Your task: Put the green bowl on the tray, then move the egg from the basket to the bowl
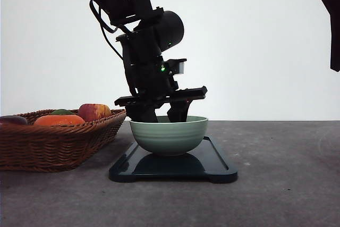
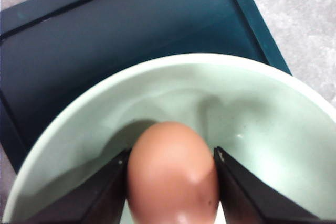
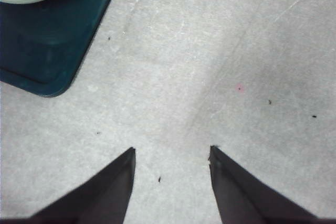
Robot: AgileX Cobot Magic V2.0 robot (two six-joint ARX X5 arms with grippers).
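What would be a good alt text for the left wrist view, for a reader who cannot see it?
The left claw holds a reddish-brown egg between its two dark fingers, inside a pale green bowl. The bowl sits on a dark navy tray, which lies on a grey table.

Your L arm reaches steeply down, left gripper [image 2: 172, 182] clamped w/ fingers both sides of its load. Your right gripper [image 3: 170, 153] hangs spread apart, nothing between.
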